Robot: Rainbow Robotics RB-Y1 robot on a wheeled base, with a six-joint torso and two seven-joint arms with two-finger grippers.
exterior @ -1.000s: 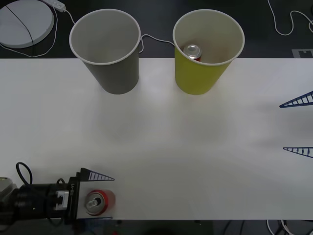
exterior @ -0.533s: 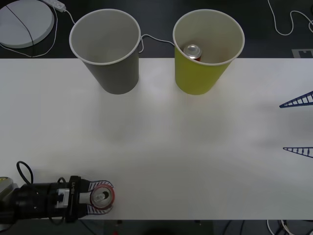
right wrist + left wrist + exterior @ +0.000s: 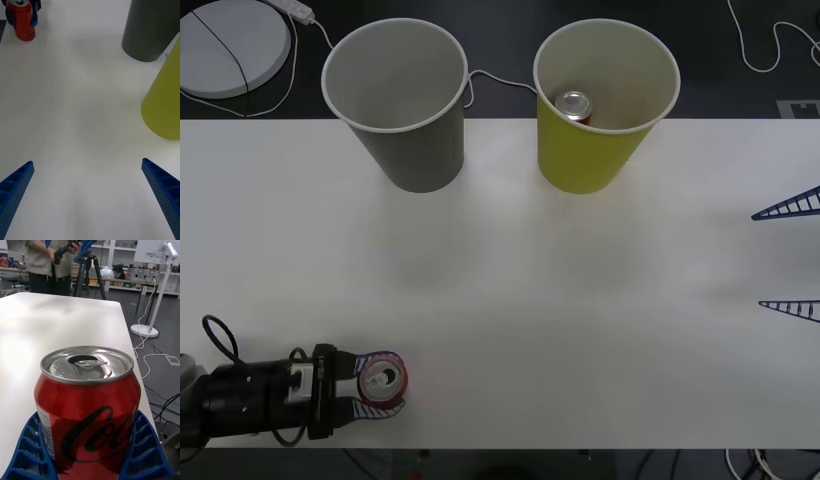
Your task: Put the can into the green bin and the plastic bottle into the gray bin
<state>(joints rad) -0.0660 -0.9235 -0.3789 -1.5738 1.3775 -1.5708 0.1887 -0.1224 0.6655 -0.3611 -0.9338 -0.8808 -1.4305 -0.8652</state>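
Cans: two. One red can (image 3: 381, 381) stands upright on the white table (image 3: 510, 300) at about 7 o'clock in the front view, near the table's near edge. A second can (image 3: 574, 105) sits inside the green bin, its silver top showing.
Bins: two cup-shaped bins at the far edge of the table. The gray bin (image 3: 400, 100) is at 11 o'clock, the green bin (image 3: 600, 100) at 1 o'clock, side by side and apart.
Left tool (image 3: 378, 383): one, at 7 o'clock, its blue ribbed fingers (image 3: 144, 450) pressed against both sides of the red can, pinching it. In the left wrist view the can (image 3: 87, 408) is upright, pull tab open, between the two fingers.
Right tool (image 3: 790, 257): one, at 3 o'clock by the table's right edge, fingers spread wide with bare table between them. In its wrist view the pinched can (image 3: 22, 20) shows far off, with the gray bin (image 3: 152, 30) and green bin (image 3: 165, 101) nearer.
Change from a second ago: the left tool's fingers were spread around the can and have closed on it. The tool and can have shifted slightly away from the table's near edge. Bins, second can and right tool are unchanged.
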